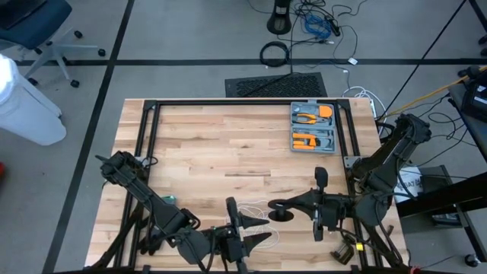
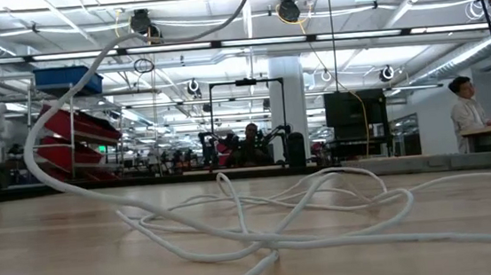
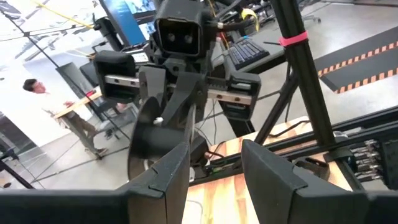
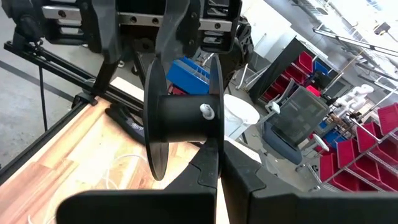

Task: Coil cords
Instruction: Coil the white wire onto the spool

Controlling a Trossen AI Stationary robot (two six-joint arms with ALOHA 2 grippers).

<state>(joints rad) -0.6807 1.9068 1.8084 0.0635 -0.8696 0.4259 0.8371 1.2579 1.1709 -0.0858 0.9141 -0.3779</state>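
Note:
The white cord (image 1: 257, 216) lies in a loose tangle on the wooden table near its front edge, between the two grippers. In the low view the cord (image 2: 270, 215) spreads in loops, and one strand (image 2: 57, 118) rises off the table and leaves the picture at the top. My right gripper (image 1: 293, 207) is shut on a black spool (image 4: 183, 118) with two round flanges; a small white spot (image 4: 206, 112) shows on its core. My left gripper (image 3: 214, 177) is open and empty, facing the spool from the table's left side. My right gripper pinches the rim of one spool flange (image 4: 215, 144) between its two fingers. The fingers come level from the table's right side. The spool sits with its axis level and its flanges upright, above the cord; it also shows in the left wrist view (image 3: 149, 143).
A grey tray (image 1: 313, 125) with orange tools sits at the table's far right. Black frame rails (image 1: 228, 104) run along the table's edges. A person (image 2: 468, 114) stands in the room beyond the table.

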